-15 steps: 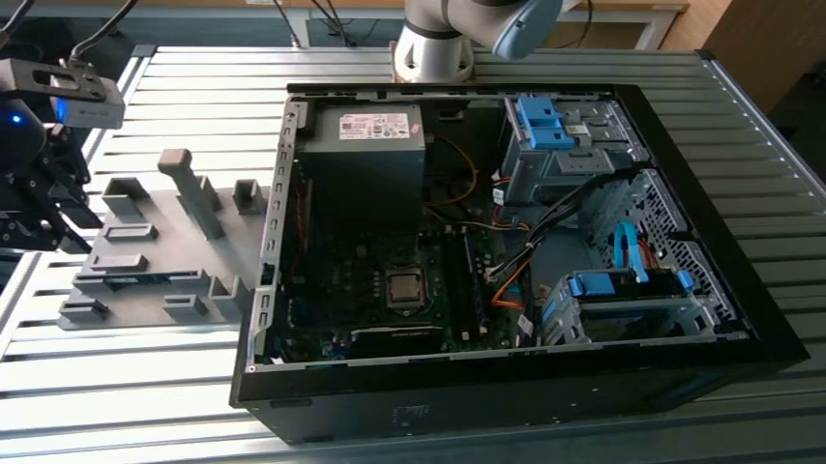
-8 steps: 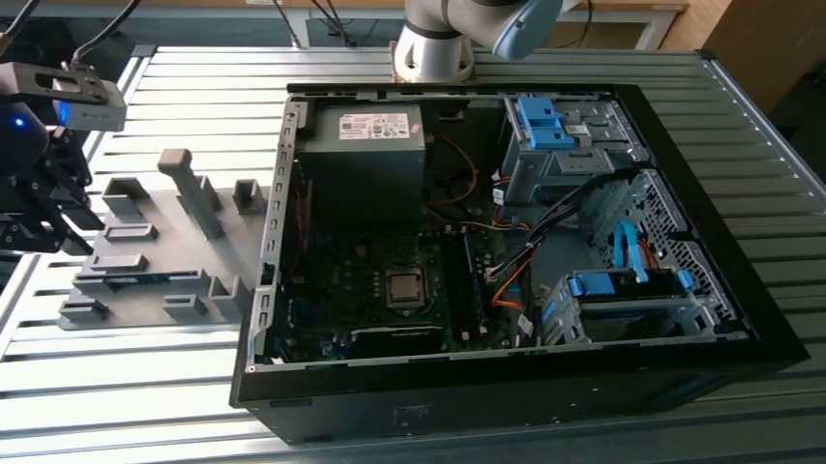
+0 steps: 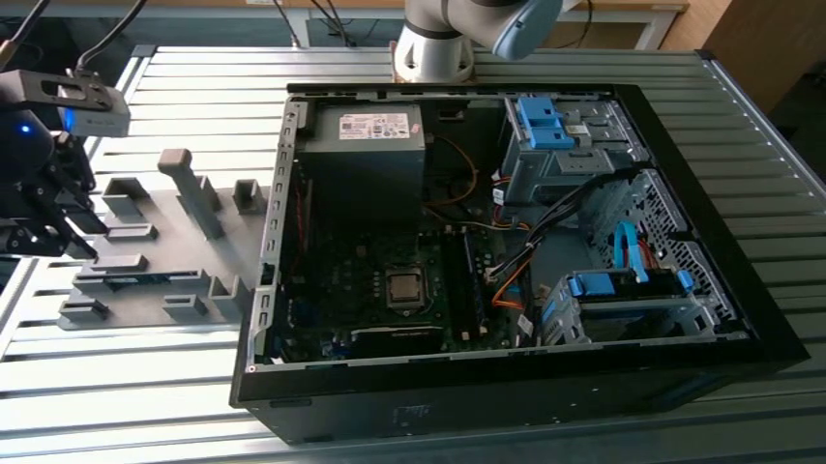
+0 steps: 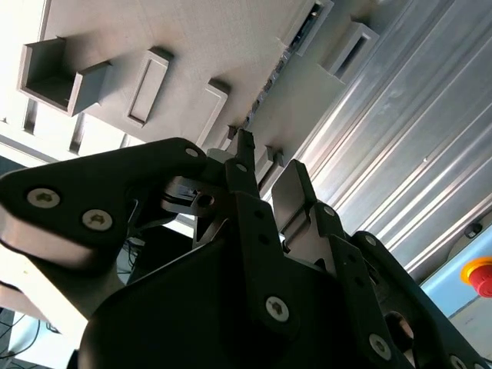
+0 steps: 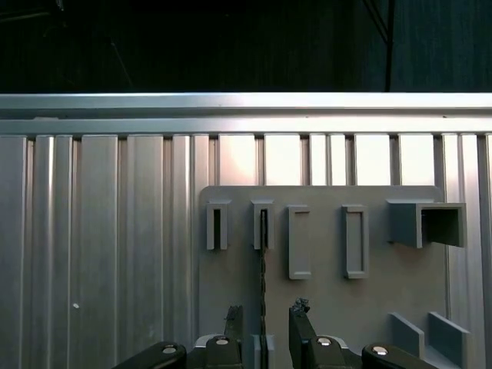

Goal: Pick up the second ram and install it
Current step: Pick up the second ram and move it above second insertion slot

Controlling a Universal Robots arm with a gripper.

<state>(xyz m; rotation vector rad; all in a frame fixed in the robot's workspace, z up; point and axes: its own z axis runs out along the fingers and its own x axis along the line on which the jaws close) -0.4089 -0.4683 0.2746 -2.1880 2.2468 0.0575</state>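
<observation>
The second ram stands on edge in a slot of the grey fixture plate, showing as a thin dark strip. In the second wrist view the second ram runs along the plate as a dark edge beyond the fingertips. My gripper hangs just over one end of it, open, with one black finger on each side and a clear gap to the board. In the exterior view my gripper sits at the view's far left, over the plate's outer edge.
Grey upright blocks and open pockets rise from the plate. At the exterior view's right lies the open computer case, with motherboard, processor socket, cables and blue drive cages. Ribbed metal tabletop lies around.
</observation>
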